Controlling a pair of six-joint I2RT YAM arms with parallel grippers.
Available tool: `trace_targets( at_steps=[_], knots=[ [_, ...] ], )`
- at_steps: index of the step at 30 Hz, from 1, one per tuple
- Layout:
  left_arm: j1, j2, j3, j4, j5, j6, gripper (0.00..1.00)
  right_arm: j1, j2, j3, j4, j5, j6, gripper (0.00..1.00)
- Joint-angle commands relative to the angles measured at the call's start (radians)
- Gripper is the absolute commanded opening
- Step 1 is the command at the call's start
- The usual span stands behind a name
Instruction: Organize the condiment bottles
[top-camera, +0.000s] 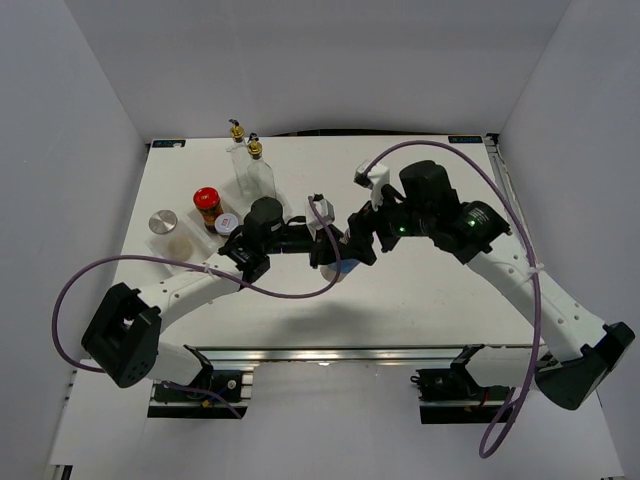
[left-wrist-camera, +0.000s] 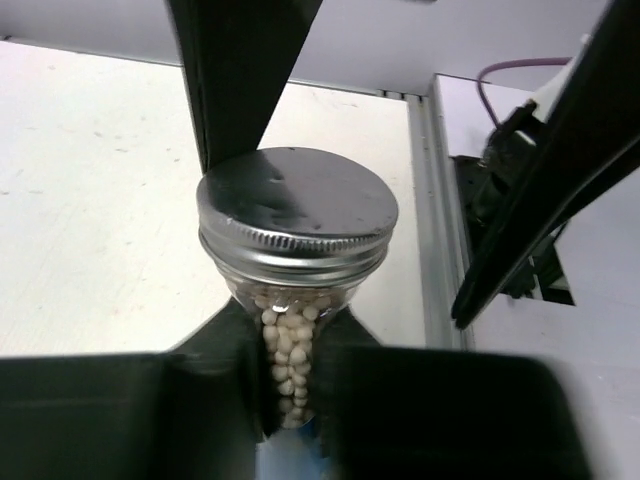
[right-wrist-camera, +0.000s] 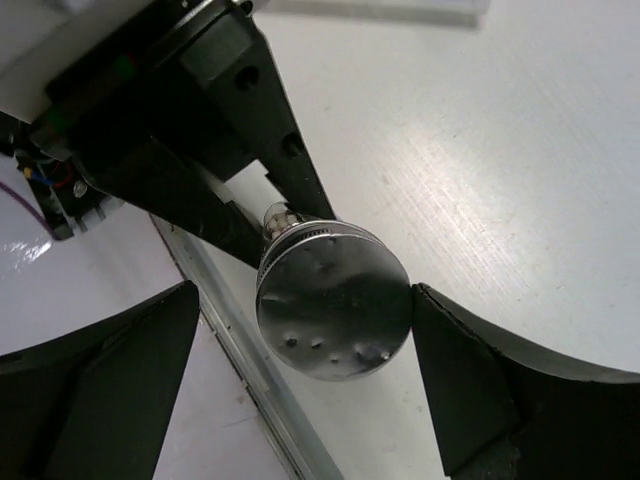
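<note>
My left gripper (left-wrist-camera: 290, 370) is shut on the glass body of a silver-lidded shaker (left-wrist-camera: 296, 210) filled with small white beads, and holds it over the table's middle (top-camera: 338, 262). My right gripper (right-wrist-camera: 305, 300) is open around the shaker's lid (right-wrist-camera: 333, 300). One finger touches the lid's rim and the other stands apart. Both grippers meet at the centre of the top view, left (top-camera: 325, 245) and right (top-camera: 352, 250). Two tall clear bottles with gold tops (top-camera: 238, 150) (top-camera: 257, 170), a red-capped jar (top-camera: 207, 205) and two more silver-lidded shakers (top-camera: 163, 222) (top-camera: 228, 226) stand at the back left.
A white compartment rack (top-camera: 185, 243) sits at the left and holds the jar and the shakers. The table's metal front rail (left-wrist-camera: 432, 230) runs along the table's front edge. White walls enclose the table on three sides.
</note>
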Motion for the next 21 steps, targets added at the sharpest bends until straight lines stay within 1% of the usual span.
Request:
trace_targets(
  at_steps=[1, 5, 7, 9, 10, 11, 12, 13, 14, 15, 16, 18, 19, 20, 21],
  knots=[
    [-0.003, -0.033, 0.001, 0.015, -0.079, -0.005, 0.02, 0.007, -0.076, 0.038, 0.132, 0.052, 0.045, 0.89],
    [-0.003, -0.053, -0.015, 0.031, -0.096, -0.031, 0.02, 0.004, -0.101, 0.029, 0.161, 0.115, 0.048, 0.89],
    [-0.003, -0.058, -0.023, 0.037, -0.093, -0.034, 0.02, 0.004, -0.11, 0.026, 0.164, 0.132, 0.085, 0.89],
    [-0.003, -0.065, -0.027, 0.048, -0.105, -0.051, 0.02, 0.004, -0.121, 0.015, 0.18, 0.193, 0.097, 0.89],
    [-0.003, -0.068, -0.03, 0.054, -0.123, -0.054, 0.02, 0.004, -0.137, 0.0, 0.187, 0.271, 0.109, 0.89],
    [-0.003, -0.07, -0.03, 0.054, -0.138, -0.059, 0.12, 0.004, -0.148, -0.014, 0.212, 0.313, 0.117, 0.89],
    [-0.003, -0.075, -0.03, 0.048, -0.18, -0.07, 0.15, 0.004, -0.16, -0.026, 0.222, 0.366, 0.126, 0.89],
    [-0.003, -0.076, -0.029, 0.04, -0.201, -0.074, 0.17, 0.002, -0.18, -0.048, 0.23, 0.461, 0.141, 0.89],
    [-0.003, -0.079, -0.027, 0.035, -0.223, -0.083, 0.18, 0.001, -0.188, -0.056, 0.235, 0.503, 0.16, 0.89],
    [-0.003, -0.088, -0.027, 0.031, -0.264, -0.091, 0.2, -0.001, -0.202, -0.066, 0.241, 0.548, 0.175, 0.89],
    [-0.003, -0.094, -0.03, 0.028, -0.295, -0.1, 0.2, -0.004, -0.208, -0.086, 0.241, 0.645, 0.192, 0.89],
    [-0.003, -0.128, -0.041, 0.046, -0.368, -0.14, 0.2, -0.01, -0.213, -0.108, 0.242, 0.701, 0.21, 0.9],
    [-0.003, -0.143, -0.05, 0.032, -0.478, -0.155, 0.2, -0.016, -0.21, -0.123, 0.239, 0.758, 0.23, 0.89],
    [-0.003, -0.175, -0.053, -0.003, -0.657, -0.175, 0.22, -0.024, -0.207, -0.134, 0.232, 0.807, 0.246, 0.89],
    [-0.003, -0.189, -0.052, -0.03, -0.763, -0.194, 0.27, -0.032, -0.211, -0.143, 0.232, 0.835, 0.256, 0.9]
  ],
)
